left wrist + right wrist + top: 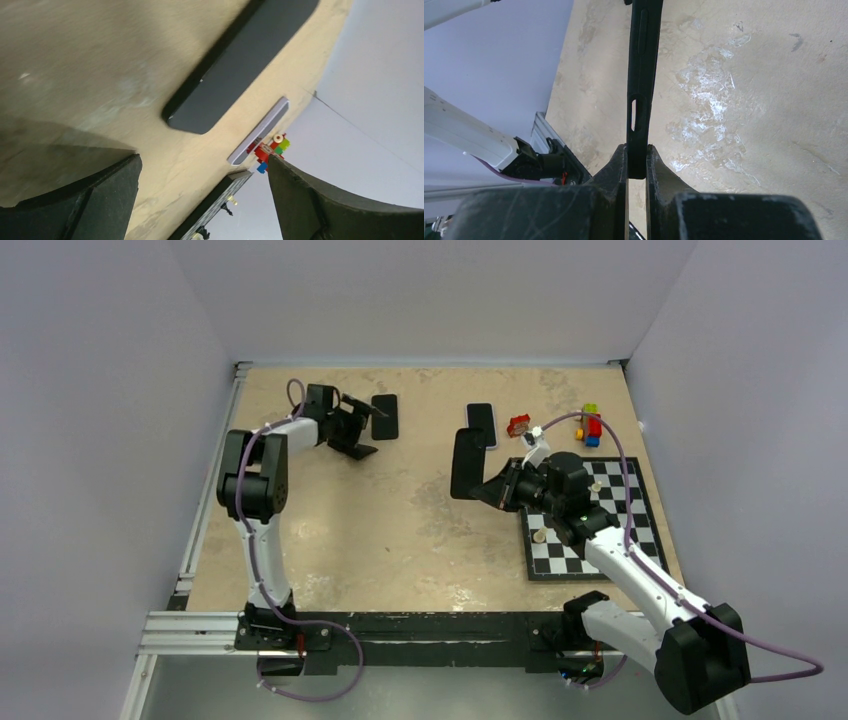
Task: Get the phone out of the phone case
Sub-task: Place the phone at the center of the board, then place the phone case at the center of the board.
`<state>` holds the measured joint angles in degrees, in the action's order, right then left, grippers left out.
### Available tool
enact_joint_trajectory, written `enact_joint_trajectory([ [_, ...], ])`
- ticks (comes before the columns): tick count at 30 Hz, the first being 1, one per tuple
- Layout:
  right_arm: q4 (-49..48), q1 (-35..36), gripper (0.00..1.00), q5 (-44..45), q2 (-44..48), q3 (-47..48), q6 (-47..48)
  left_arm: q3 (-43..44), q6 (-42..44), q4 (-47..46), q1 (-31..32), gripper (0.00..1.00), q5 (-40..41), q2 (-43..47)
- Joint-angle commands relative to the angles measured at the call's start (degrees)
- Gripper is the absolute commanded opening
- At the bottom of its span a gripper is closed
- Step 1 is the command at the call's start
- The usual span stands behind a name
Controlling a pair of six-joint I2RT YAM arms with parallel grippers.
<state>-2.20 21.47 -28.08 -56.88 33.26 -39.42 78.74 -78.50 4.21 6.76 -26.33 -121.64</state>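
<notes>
The phone (385, 416) lies flat on the bench (400, 530) near the far left side, just beside the left fingers (100, 195), which are spread wide and hold nothing; in the left wrist view the phone's far end is cut off by the top edge. The phone case (465, 465) is up off the bench, pinched tight at one end by the right fingers (616, 175). The right wrist view shows it only edge-on, so its inside cannot be seen. Behind the case lies another flat thing with a pale edge (481, 425), with small toy blocks (590, 425) and a checkered board (600, 530) to the right, the arm covering part of the board.
</notes>
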Motion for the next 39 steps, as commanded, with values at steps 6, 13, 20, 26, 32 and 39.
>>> enact_joint_trajectory([
  [6,-2.79,0.45,0.00,-1.85,-1.63,0.28,0.53,0.46,4.49,26.15,-0.44,1.00,16.82,11.85],
  [13,-9.12,3.32,0.00,-9.06,-8.76,-1.34,-4.38,-6.43,15.12,20.67,0.78,1.00,14.88,25.70],
  [20,-13.05,12.29,0.00,-12.71,-22.42,2.89,-3.59,-14.65,24.09,14.51,2.20,0.97,2.39,39.96],
  [26,3.30,23.50,0.00,-17.57,-37.36,16.57,15.66,-9.97,35.42,22.44,2.20,0.97,9.40,53.00],
  [32,10.88,31.28,0.00,-21.01,-46.73,28.28,27.15,-10.84,44.20,26.76,2.20,0.99,40.31,66.55],
  [39,29.89,36.13,0.00,-18.47,-59.27,46.92,41.17,-14.89,48.34,25.42,2.20,1.00,53.93,74.57],
])
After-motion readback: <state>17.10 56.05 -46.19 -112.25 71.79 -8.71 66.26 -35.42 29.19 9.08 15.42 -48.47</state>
